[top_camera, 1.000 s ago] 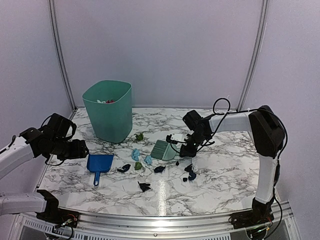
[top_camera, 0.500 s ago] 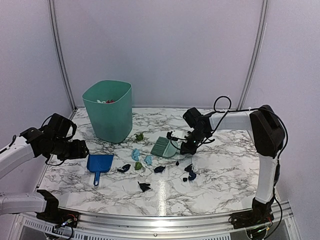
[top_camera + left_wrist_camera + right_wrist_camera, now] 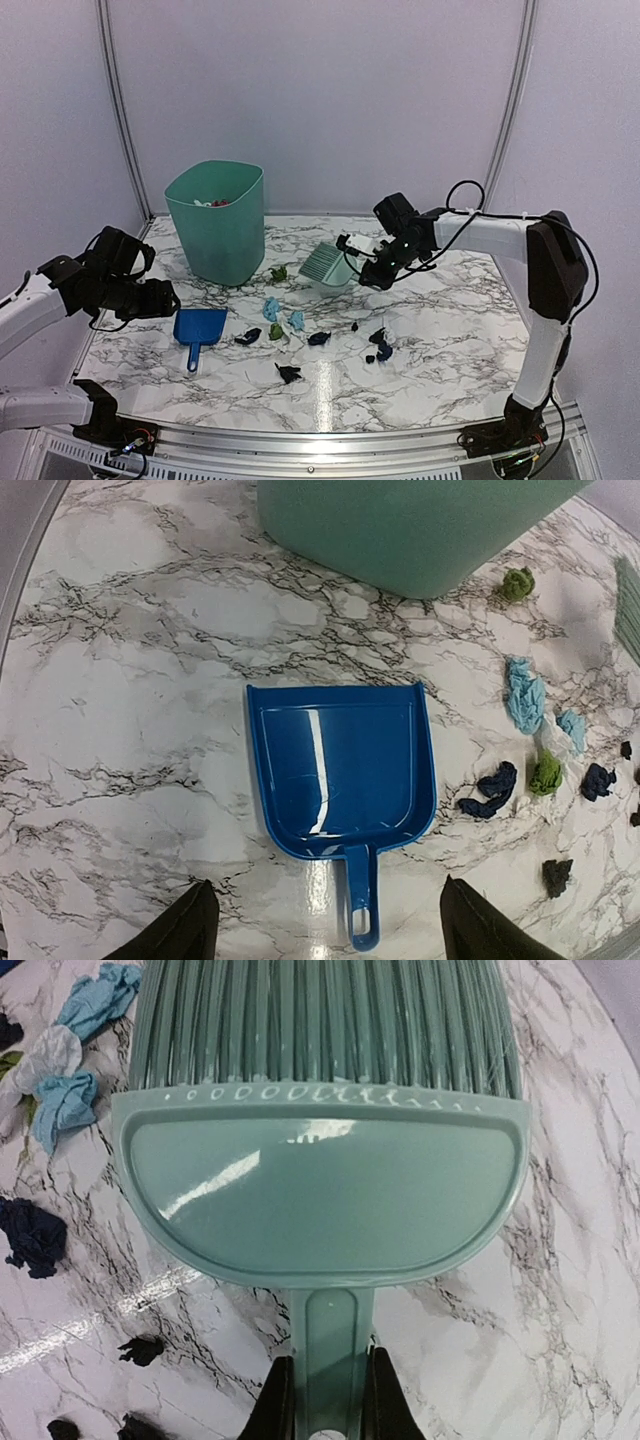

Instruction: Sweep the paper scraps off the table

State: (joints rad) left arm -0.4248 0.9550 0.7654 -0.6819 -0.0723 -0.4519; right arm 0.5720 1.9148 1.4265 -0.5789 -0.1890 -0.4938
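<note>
We lift the brush, clamped by its handle in the right tool, beyond the paper scraps while over the dustpan the left tool hangs wide and empty. The scraps, small crumpled dark, green and light-blue wads, lie scattered on the table right of the dustpan.
</note>
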